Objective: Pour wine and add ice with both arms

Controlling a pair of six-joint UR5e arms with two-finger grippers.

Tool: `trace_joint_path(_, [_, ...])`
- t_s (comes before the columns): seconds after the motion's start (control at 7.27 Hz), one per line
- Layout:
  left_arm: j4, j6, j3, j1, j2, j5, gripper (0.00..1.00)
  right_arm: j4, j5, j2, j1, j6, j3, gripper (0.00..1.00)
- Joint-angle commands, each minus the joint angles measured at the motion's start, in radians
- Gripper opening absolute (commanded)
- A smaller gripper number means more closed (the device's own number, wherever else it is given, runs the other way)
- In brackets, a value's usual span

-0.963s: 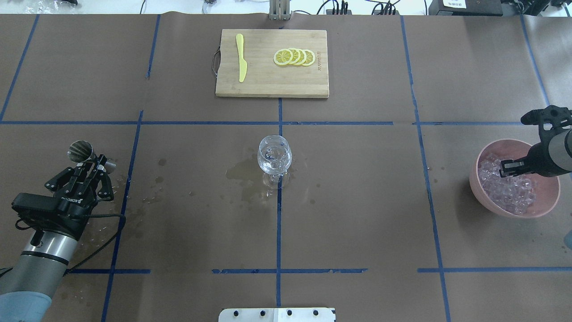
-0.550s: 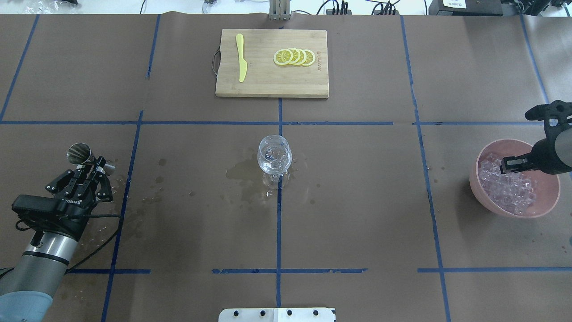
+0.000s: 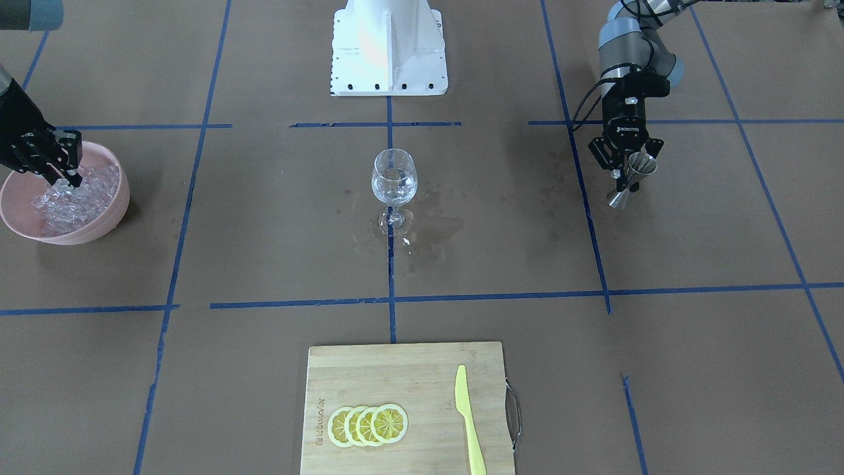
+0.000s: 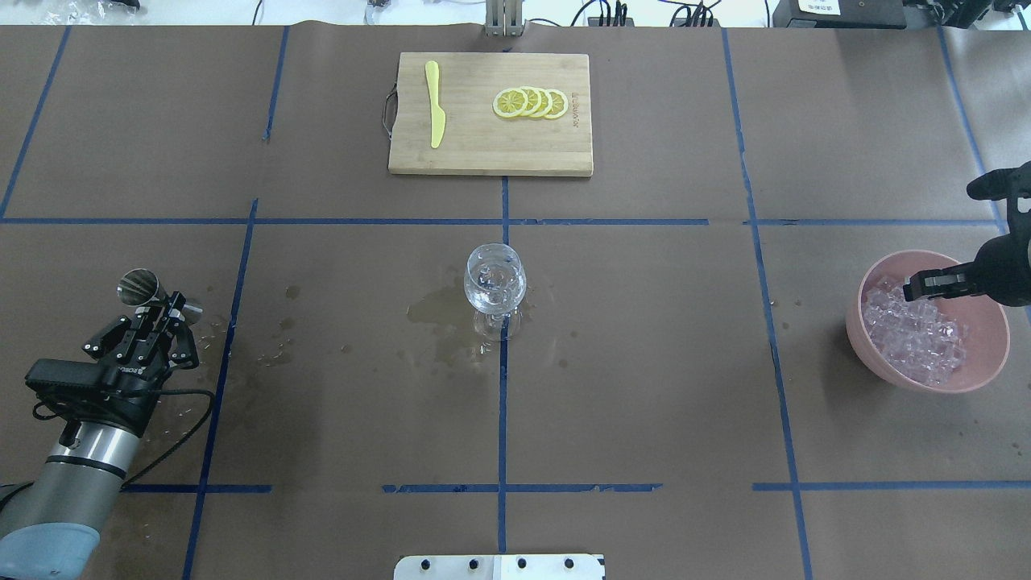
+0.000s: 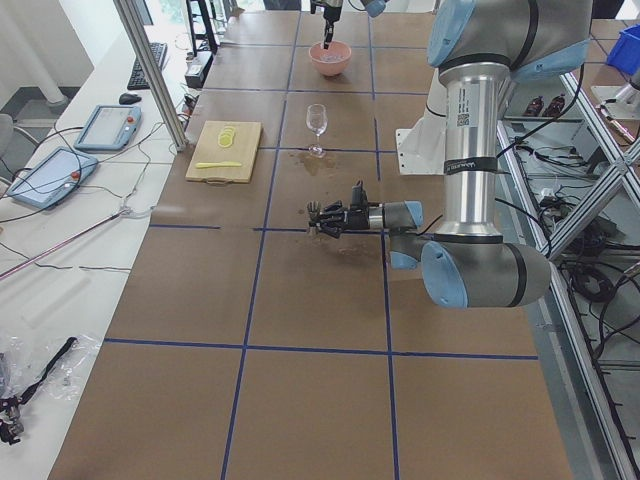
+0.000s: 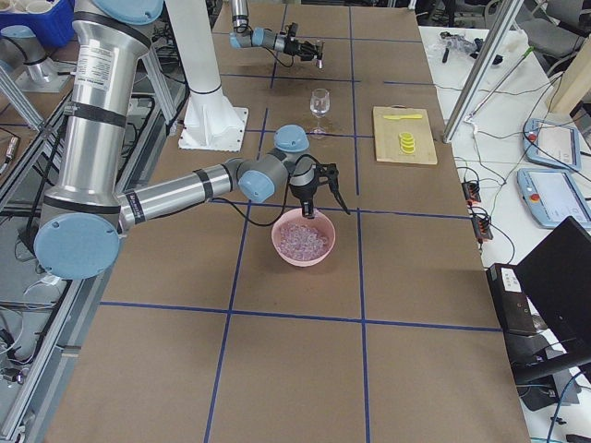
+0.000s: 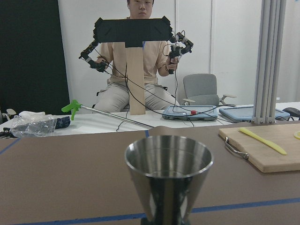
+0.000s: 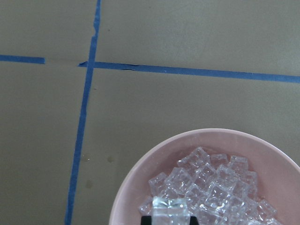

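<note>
Frontally, clamps the jigger (image 3: 622, 195) upright in the left gripper (image 3: 626, 173), well apart from the wine glass (image 3: 394, 179) at table centre. Overhead, poises the right gripper (image 4: 914, 286) over the bowl (image 4: 852, 322) by the table's right edge. Wrist-side, pinches one ice cube (image 8: 170, 206); next, probably needs a carry to the glass.

A bamboo cutting board (image 4: 467, 149) at the desk's (image 4: 644, 362) 12 o'clock carries four lemon slices (image 4: 531, 103) and a yellow knife (image 4: 435, 105).

ROBOTIQ on left end effector (image 3: 626, 174), cutting board (image 3: 409, 376) engraving unreadable
</note>
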Motion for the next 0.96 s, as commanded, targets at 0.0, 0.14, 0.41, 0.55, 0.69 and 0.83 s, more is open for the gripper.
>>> trace_joint_path(0.0, [0.0,-0.009,0.013,0.003,-0.005,0.001,0.0,0.002,0.063,0.003,0.047,0.005,0.03,0.0])
trace_joint_path(0.14, [0.0,-0.014,0.013,0.003,-0.005,0.001,0.0,0.002,0.071,0.006,0.053,0.005,0.03,0.0])
trace_joint_path(0.41, [0.003,-0.014,0.013,0.005,-0.005,0.001,0.22,0.004,0.075,0.012,0.053,0.005,0.037,0.0])
trace_joint_path(0.55, [0.003,-0.014,0.013,0.006,-0.005,0.0,0.29,0.004,0.079,0.015,0.053,0.007,0.043,0.0])
trace_joint_path(0.69, [0.005,-0.014,0.015,0.008,-0.005,0.0,0.32,0.005,0.088,0.018,0.053,0.008,0.043,0.0])
trace_joint_path(0.83, [0.006,-0.015,0.015,0.011,-0.007,0.0,0.32,0.007,0.09,0.033,0.053,0.023,0.045,0.0])
